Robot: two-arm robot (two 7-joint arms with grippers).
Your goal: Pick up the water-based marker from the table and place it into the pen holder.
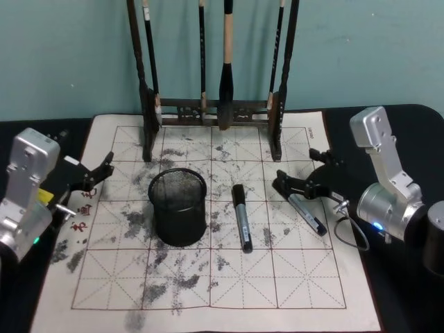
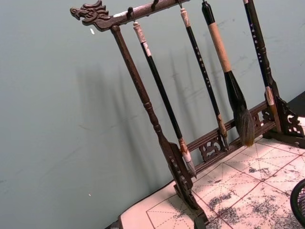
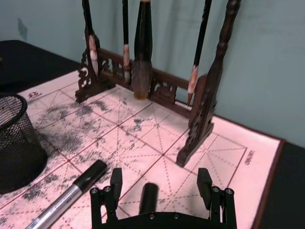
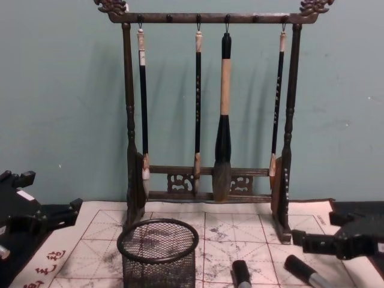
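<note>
Two black-capped markers lie on the white mat (image 1: 305,277). One marker (image 1: 241,218) rests just right of the black mesh pen holder (image 1: 178,207). The other marker (image 1: 306,213) lies farther right, under my right gripper (image 1: 295,168). That gripper is open and low over the mat. In the right wrist view its fingers (image 3: 116,180) straddle this marker's black cap (image 3: 148,196), with the other marker (image 3: 71,195) and the pen holder (image 3: 14,143) off to one side. My left gripper (image 1: 94,175) sits open at the mat's left edge, holding nothing.
A tall dark wooden brush rack (image 1: 215,111) with several hanging brushes stands at the back of the mat, behind the pen holder. A teal wall rises behind it. Dark table (image 1: 409,291) borders the mat on both sides.
</note>
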